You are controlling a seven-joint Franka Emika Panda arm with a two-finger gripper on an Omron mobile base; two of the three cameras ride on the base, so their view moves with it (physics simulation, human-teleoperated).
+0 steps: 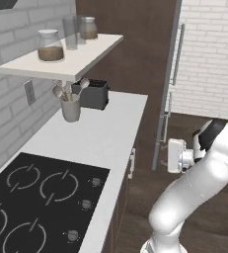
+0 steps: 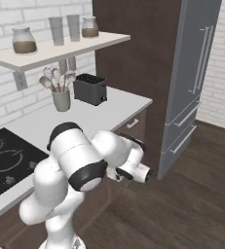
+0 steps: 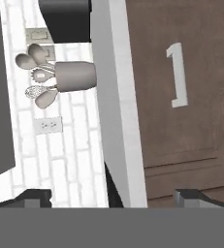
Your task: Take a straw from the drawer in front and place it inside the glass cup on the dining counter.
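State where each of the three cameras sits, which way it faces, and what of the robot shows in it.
Left base view: behind-left of the arm, looking down over the white counter with black cooktop; white arm at lower right.
Right base view: behind-right, facing the tall grey fridge; arm at lower left.
Hand view: rolled sideways, facing the brown drawer front; dark jaw tips at bottom.
All share the grey utensil holder.
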